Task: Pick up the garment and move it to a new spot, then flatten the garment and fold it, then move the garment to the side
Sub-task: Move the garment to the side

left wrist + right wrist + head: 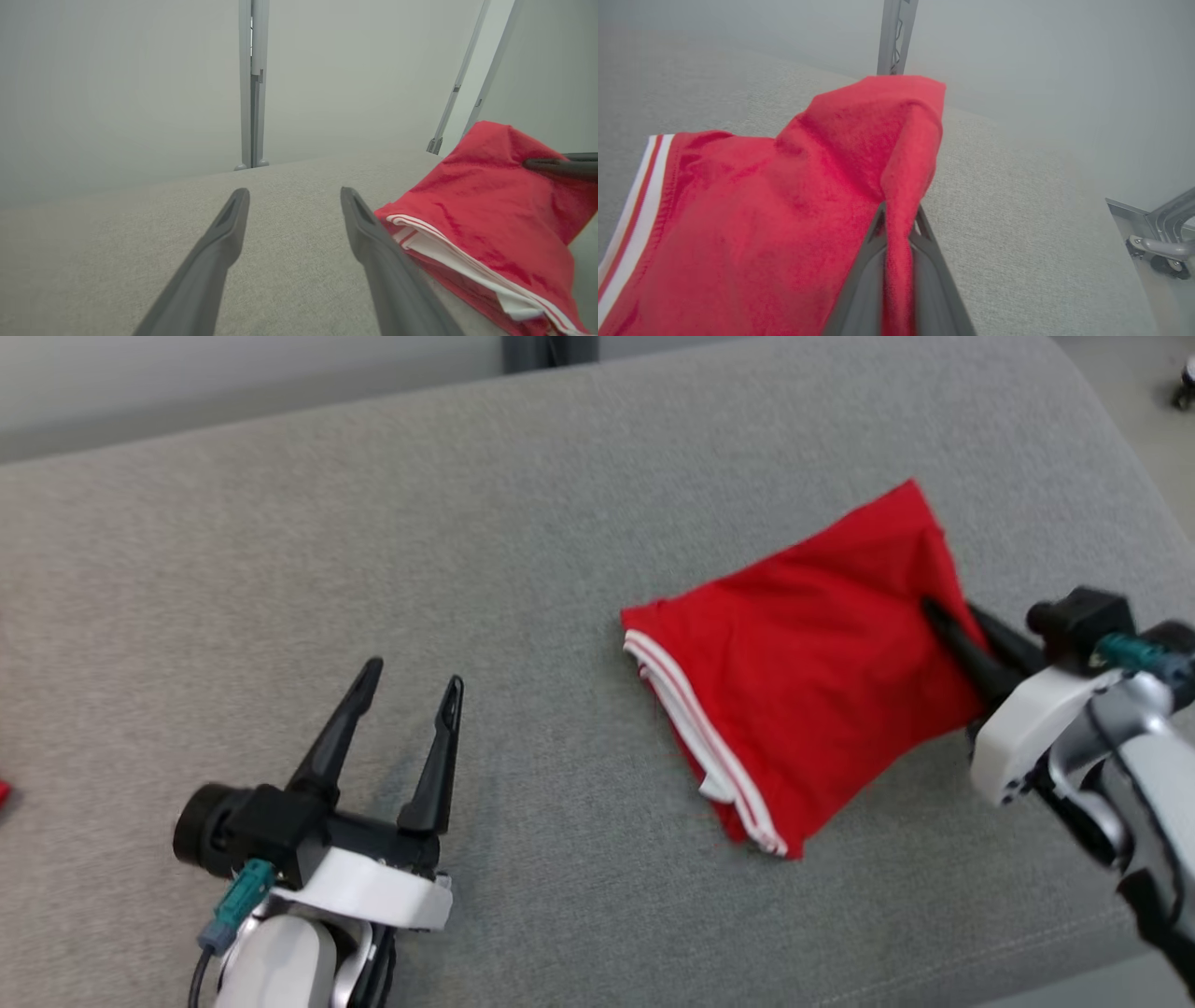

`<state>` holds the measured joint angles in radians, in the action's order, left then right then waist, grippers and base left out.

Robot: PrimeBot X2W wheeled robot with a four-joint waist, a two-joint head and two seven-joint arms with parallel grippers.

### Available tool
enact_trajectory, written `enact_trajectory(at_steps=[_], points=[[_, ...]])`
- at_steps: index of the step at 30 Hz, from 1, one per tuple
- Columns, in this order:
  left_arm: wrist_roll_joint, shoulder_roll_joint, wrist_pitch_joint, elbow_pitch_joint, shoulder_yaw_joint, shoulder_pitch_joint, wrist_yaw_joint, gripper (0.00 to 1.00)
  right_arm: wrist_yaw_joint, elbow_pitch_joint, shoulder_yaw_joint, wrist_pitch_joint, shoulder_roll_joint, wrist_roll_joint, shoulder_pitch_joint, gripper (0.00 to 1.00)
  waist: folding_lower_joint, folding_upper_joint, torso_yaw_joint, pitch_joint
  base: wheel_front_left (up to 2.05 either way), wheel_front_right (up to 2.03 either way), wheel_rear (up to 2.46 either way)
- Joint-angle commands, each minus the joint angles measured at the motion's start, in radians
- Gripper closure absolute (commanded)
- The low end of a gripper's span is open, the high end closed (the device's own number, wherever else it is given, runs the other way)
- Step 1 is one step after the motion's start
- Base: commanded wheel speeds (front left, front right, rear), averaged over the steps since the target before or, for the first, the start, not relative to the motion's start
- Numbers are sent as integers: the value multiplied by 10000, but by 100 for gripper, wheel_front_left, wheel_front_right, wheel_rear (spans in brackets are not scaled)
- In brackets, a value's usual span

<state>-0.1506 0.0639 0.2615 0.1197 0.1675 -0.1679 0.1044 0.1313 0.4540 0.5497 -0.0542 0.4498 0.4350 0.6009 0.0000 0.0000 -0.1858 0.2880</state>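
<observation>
Where the head camera looks down, the left claw [414, 677] stands with its two dark fingers spread wide, holding nothing, over bare grey cushion [523, 523]. The garment [803, 653], red and folded into a rough rectangle, is held up off the cushion at its far side, well to this claw's right, its white-striped hem [695, 728] facing the claw. The right claw [934, 611] reaches in from the opposite side, fingers pressed together on the red cloth at that edge; the corner beyond the fingertips stands up in a peak.

Left wrist view. The left claw's fingers rise apart, only cushion between them. The garment sits just beside the right-hand finger, hem nearest; whether cloth and finger touch cannot be told. The cloth slopes upward away from the claw to where the right claw's dark fingers enter from the right and hold it up. A metal post [252, 84] stands beyond the cushion, ahead of the fingers.

Right wrist view. The right claw's fingers are drawn in on a fold of red cloth that runs down between them. From the grip the garment spreads to the fingers' left, the striped hem at its far end; a hump of cloth stands ahead of the fingertips. Bare cushion lies to the fingers' right.
</observation>
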Motion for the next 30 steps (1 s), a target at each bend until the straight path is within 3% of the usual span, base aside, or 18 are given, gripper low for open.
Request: enact_trajectory(at_steps=[1, 12, 19, 25, 30], points=[[138, 179, 38, -119, 18, -303, 56, 0, -11, 72, -3, -148, 214, 87, 361, 100, 0, 0, -577, 814, 0, 0, 0], [441, 879, 40, -1304, 591, -1995, 232, 0, -11, 1636, -580, -1108, 1893, -357, 2297, 100, 0, 0, -505, 2689, 0, 0, 0], [97, 1017, -29, -1730, 1030, -2523, 250, 0, -22, 3096, -1735, -1483, 2546, -1411, 3237, 100, 0, 0, -284, 3392, 0, 0, 0], [-74, 1072, -71, -1940, 1254, -2670, 258, 0, -11, 4150, -3059, -1783, 2187, -2523, 3511, 100, 0, 0, -42, 3674, 0, 0, 0], [-157, 1112, -59, -1957, 1248, -2688, 254, 0, -11, 4544, -3526, -1838, 1927, -3148, 3596, 100, 0, 0, 56, 3752, 0, 0, 0]])
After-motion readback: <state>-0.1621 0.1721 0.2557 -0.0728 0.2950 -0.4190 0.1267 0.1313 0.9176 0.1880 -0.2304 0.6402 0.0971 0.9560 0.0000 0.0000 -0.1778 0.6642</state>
